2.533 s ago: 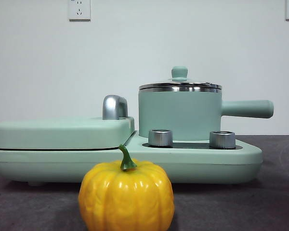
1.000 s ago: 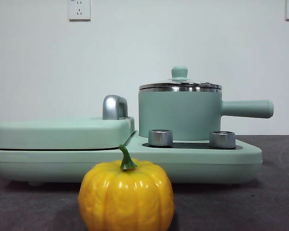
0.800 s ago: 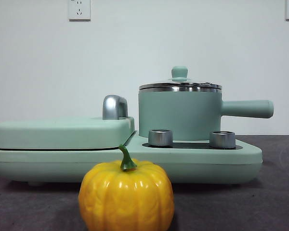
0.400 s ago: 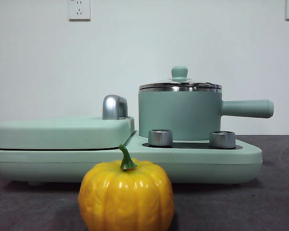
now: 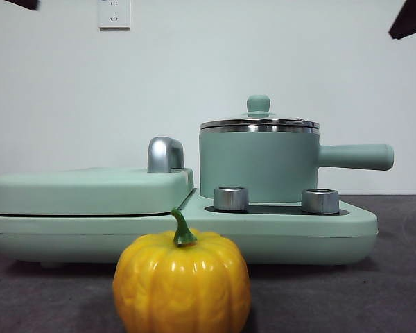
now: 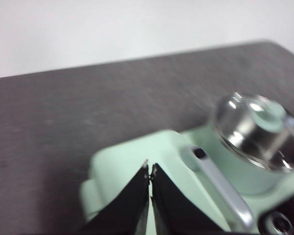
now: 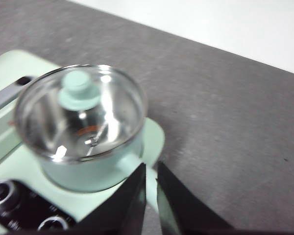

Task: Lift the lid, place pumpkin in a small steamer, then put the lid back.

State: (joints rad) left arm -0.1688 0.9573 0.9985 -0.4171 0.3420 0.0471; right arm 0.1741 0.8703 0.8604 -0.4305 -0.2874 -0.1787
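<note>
Plain white wall (image 5: 194, 62) behind; white wall socket (image 5: 114, 13) upper left; dark grey textured desk (image 5: 395, 277) across the bottom.

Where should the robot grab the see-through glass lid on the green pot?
Probably by the small mint-green knob in the middle of the round clear glass lid, coming straight down from above. The knob sticks up with open space around it, while the glass dome is wide and smooth, offering the jaws nothing to pinch.

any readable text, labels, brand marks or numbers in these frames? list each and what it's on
None readable.
The small steamer, its lid, the pumpkin and the appliance base show no print.
The two silver knobs carry no legible markings.
The wall sockets show only slots.
</note>
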